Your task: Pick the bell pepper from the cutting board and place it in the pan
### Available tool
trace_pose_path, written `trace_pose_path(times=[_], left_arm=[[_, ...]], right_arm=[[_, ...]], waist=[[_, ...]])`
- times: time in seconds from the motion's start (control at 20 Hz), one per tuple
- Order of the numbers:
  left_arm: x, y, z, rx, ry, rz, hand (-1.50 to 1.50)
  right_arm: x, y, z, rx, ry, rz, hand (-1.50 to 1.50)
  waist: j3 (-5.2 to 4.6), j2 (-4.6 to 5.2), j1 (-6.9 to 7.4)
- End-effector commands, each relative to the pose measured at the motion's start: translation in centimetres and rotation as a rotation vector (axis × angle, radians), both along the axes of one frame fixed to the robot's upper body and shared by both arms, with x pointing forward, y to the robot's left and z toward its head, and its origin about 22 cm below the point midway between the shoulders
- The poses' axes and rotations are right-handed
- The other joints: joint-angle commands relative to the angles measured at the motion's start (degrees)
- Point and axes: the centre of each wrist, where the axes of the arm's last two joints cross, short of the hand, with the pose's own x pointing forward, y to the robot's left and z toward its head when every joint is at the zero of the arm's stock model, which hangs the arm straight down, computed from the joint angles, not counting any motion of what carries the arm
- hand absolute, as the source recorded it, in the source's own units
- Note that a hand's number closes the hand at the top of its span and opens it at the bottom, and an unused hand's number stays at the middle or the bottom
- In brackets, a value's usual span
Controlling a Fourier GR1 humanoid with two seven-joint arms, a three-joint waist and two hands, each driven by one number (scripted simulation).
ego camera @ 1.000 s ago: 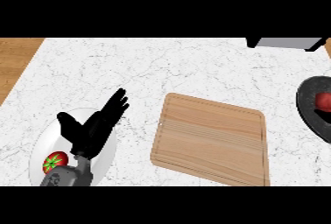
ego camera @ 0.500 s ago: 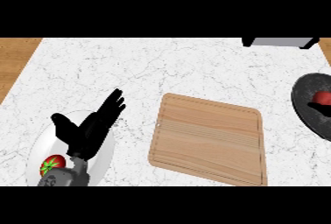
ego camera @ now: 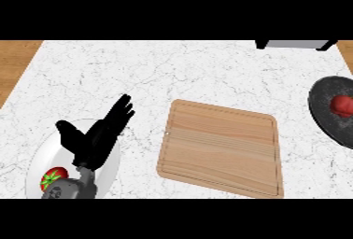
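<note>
A red bell pepper (ego camera: 342,105) lies inside the dark pan (ego camera: 322,108) at the right edge of the head view. The wooden cutting board (ego camera: 221,147) in the middle of the counter has nothing on it. My left hand (ego camera: 96,137) rests open at the lower left, fingers straight and pointing up-right, above a white plate (ego camera: 43,154). It holds nothing. My right hand does not show.
A red tomato with a green stem (ego camera: 53,178) sits on the white plate beside my left forearm. A grey appliance (ego camera: 293,44) stands at the back right. Wooden floor shows past the counter's left edge (ego camera: 15,60).
The view has shifted slightly, so the pan and pepper sit a little further into the picture. My left hand has barely moved.
</note>
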Motion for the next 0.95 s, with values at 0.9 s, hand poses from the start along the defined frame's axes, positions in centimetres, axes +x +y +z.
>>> trace_pose_path(times=[0.9], left_arm=[[-1.0, 1.3, -1.0, 0.019, 0.014, 0.034, 0.00]], right_arm=[[-8.8, -5.7, 1.0, 0.086, 0.010, 0.235, -1.50]], waist=[[0.03, -0.85, -1.46]])
